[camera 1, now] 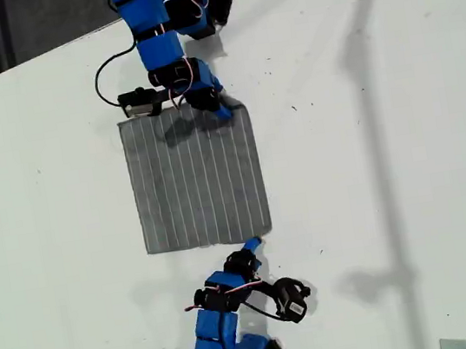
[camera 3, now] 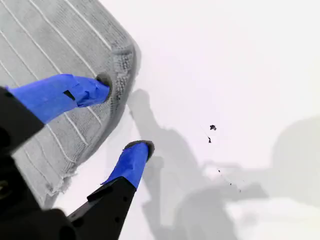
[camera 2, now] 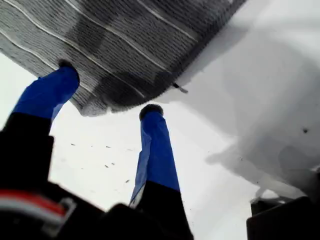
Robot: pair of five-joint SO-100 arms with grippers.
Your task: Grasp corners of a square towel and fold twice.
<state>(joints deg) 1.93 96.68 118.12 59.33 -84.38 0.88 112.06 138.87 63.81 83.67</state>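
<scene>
On the white table (camera 1: 389,160), the towel (camera 1: 197,178) is laid flat. One corner (camera 2: 95,106) is straddled by my first gripper (camera 2: 109,89), another by my second gripper (camera 3: 122,114); both are spread wide.

**Two Blue Arms, Reaching Toward Each Other, Jaws Apart**

Reaching in from the exterior view's bottom edge with the first arm (camera 1: 222,334), stretched low and angled toward that view's right. Holding my first gripper (camera 2: 109,89) with jaws spread wide, both blue fingers (camera 2: 155,150) pointing forward, dark pads at the tips. Coming in from the exterior view's top edge with the second arm (camera 1: 158,28), bent at the wrist and pitched downward. Holding my second gripper (camera 3: 122,114) parted as well, tips down, gripping nothing. Facing each other across the exterior view's middle, well apart.
</scene>
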